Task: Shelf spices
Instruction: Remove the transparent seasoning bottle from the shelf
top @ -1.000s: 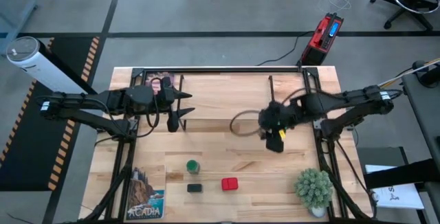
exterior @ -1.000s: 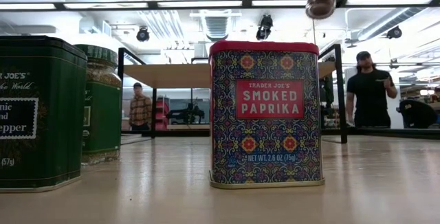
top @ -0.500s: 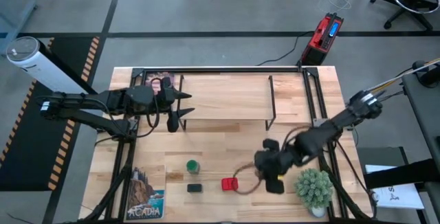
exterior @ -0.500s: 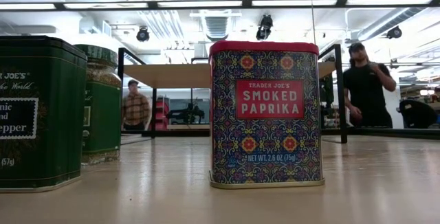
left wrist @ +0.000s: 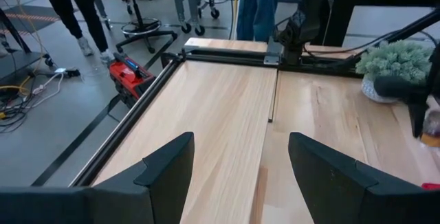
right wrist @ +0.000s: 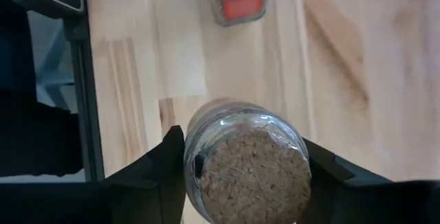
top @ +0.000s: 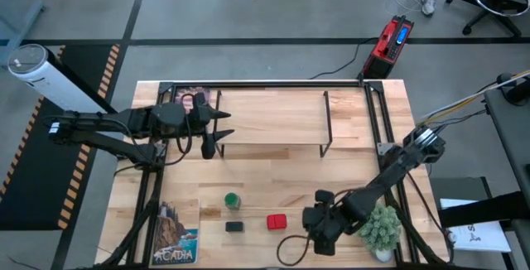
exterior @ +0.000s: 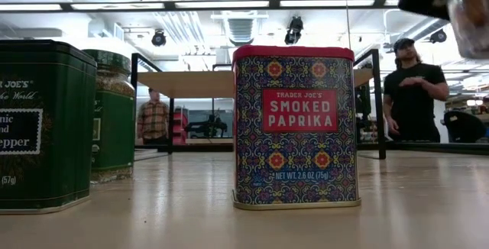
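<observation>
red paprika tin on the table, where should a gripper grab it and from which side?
Come from straight above and close on two opposite flat side walls just under the red lid. The smoked paprika tin stands upright on the table, boxy and flat-sided. The dark green pepper tin sits apart on one side, the right gripper on the other.

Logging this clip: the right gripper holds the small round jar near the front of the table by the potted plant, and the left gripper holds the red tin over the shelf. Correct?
Not quite. The left gripper is open and empty, as the left wrist view shows; the red tin stands on the table. The right gripper does hold the small round jar near the potted plant.
</observation>
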